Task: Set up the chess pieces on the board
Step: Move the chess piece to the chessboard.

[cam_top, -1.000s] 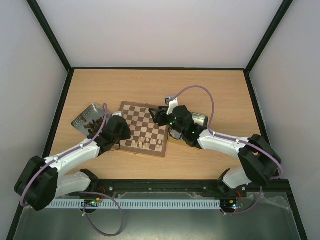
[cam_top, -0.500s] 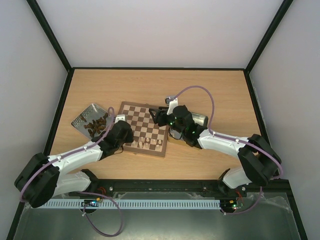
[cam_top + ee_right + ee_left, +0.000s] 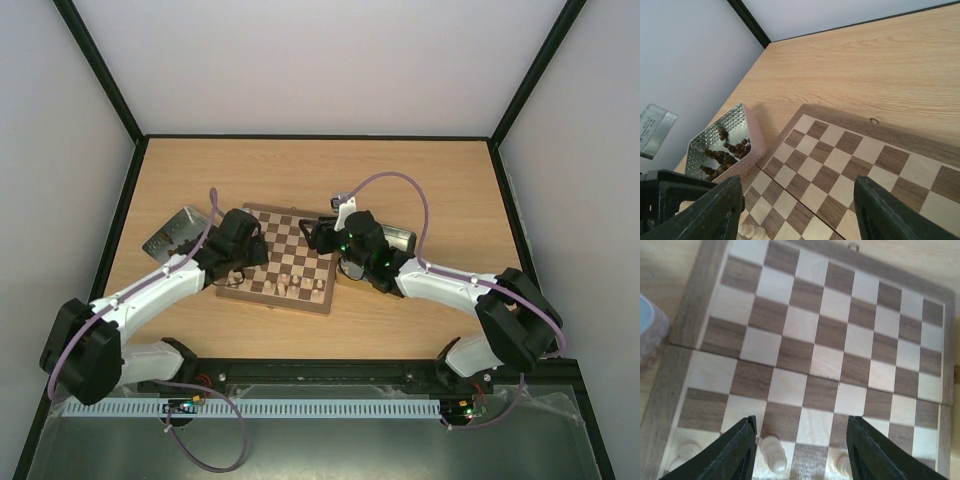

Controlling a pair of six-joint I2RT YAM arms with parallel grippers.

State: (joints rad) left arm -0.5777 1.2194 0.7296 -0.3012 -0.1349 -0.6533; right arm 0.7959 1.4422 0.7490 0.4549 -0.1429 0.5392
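Observation:
The board lies mid-table, a cream and brown checkerboard, also seen in the left wrist view and the right wrist view. Several pale chess pieces stand along its near row. My left gripper hangs open over the board's near left corner. In its own view the left gripper holds nothing, and a pale piece stands upright just inside the left finger. My right gripper is open and empty at the board's right edge, seen again as the right gripper above the squares.
A dimpled metal tin with several dark pieces sits just left of the board. A small grey tray lies under the right arm. Black-framed walls close in the table.
My left gripper has gone from shut to open and has moved a little toward the back of the board. The right arm has not moved.

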